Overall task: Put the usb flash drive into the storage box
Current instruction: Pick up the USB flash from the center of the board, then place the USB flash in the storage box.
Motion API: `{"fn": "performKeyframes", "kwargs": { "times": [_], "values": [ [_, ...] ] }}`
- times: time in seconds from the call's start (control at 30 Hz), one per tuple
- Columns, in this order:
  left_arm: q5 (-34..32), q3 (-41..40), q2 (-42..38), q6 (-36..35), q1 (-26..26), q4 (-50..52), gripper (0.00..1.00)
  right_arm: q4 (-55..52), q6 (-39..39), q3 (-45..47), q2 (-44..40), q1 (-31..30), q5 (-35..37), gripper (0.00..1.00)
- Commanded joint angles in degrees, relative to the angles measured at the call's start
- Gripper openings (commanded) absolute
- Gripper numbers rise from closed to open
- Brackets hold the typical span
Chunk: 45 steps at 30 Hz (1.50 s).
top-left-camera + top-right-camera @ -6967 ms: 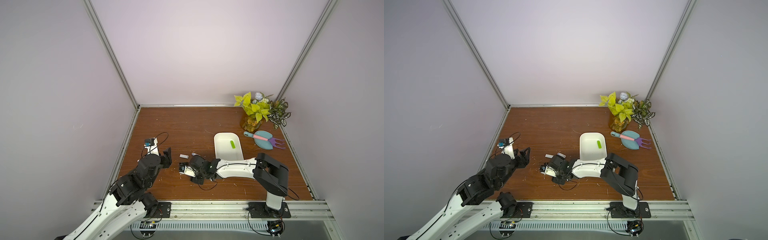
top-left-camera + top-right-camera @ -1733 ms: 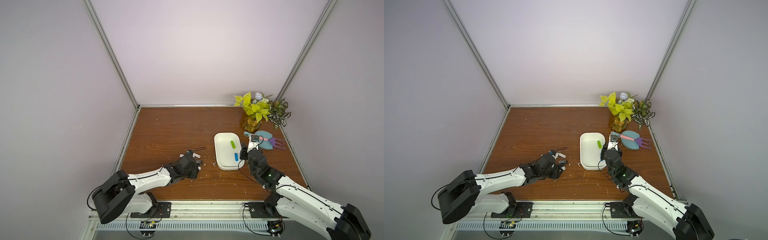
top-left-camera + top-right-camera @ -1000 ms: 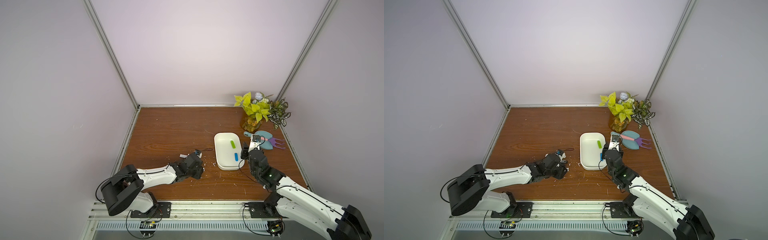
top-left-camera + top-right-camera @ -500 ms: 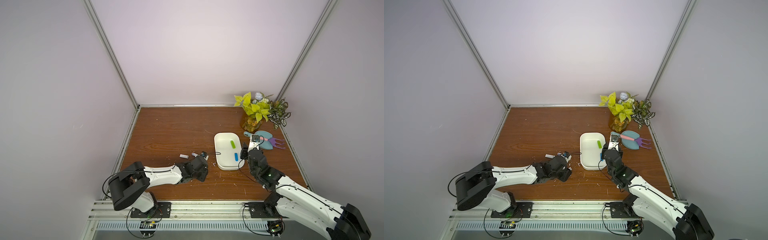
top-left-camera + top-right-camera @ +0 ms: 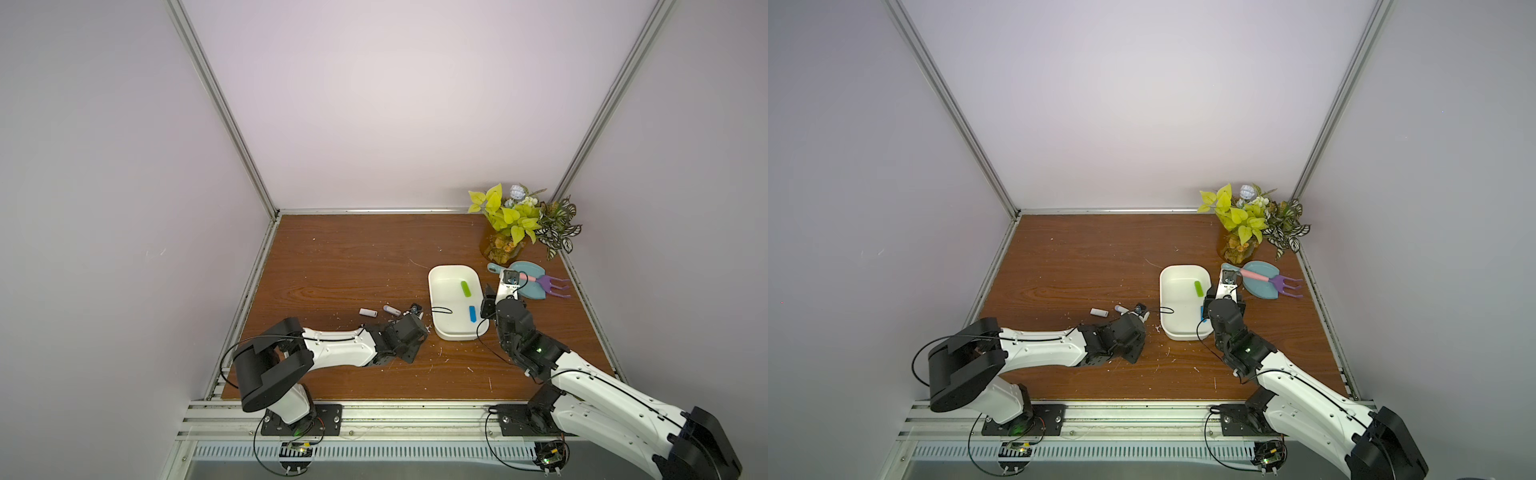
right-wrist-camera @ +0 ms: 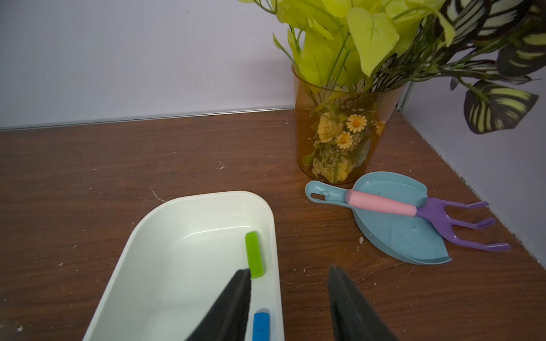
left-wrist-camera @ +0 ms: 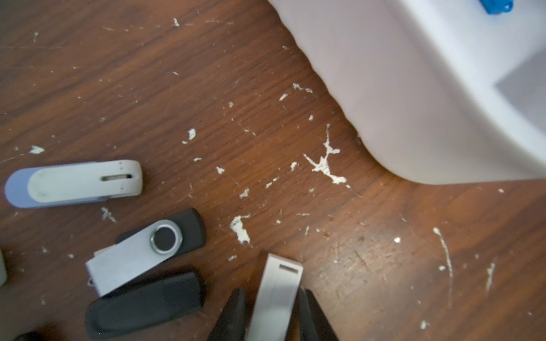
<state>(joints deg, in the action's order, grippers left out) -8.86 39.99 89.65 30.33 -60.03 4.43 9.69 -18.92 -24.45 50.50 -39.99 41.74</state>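
Left fingers (image 7: pixel 233 313) flank the silver usb flash drive (image 7: pixel 276 298).

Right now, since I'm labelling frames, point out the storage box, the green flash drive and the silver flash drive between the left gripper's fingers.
storage box (image 5: pixel 449 291): in a top view, bare floor.
green flash drive (image 6: pixel 254 254): right wrist view, middle of its body.
silver flash drive (image 7: pixel 277 296): left wrist view, middle of its metal shell.
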Motion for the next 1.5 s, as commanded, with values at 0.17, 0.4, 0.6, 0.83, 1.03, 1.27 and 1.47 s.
{"fn": "performKeyframes", "kwargs": {
  "times": [0.17, 0.4, 0.6, 0.83, 1.03, 1.27, 1.47],
  "values": [
    [1.82, -3.71, 1.06, 1.58, -0.75, 11.57, 0.23, 2.0, -0.42, -0.08, 0.39, 0.24, 0.46, 0.49],
    [2.41, -3.45, 1.07, 2.19, -1.75, 12.45, 0.14, 1.95, -0.39, -0.07, 0.37, 0.2, 0.39, 0.49],
    [2.18, -1.97, -0.64, 2.74, -2.01, 12.6, 0.02, 1.82, -0.42, -0.14, 0.26, 0.26, 0.45, 0.49],
    [4.79, 3.34, -10.37, 6.59, -2.07, 9.55, 0.0, 1.61, -0.64, -0.13, -0.05, 0.26, 0.83, 0.49],
    [0.95, 11.36, -13.44, 11.16, -2.11, 5.49, 0.0, 1.08, -1.8, 0.51, -2.33, 0.49, 2.08, 0.49],
    [-6.1, 28.94, 0.78, 14.31, -2.11, 6.36, 0.0, 0.14, -3.7, 1.98, -6.54, 1.78, 4.52, 0.49],
    [-4.49, 41.32, 16.04, 17.06, 0.34, 5.87, 0.0, 0.89, -4.52, 3.29, -8.41, 2.88, 4.61, 0.49]
  ]
}}
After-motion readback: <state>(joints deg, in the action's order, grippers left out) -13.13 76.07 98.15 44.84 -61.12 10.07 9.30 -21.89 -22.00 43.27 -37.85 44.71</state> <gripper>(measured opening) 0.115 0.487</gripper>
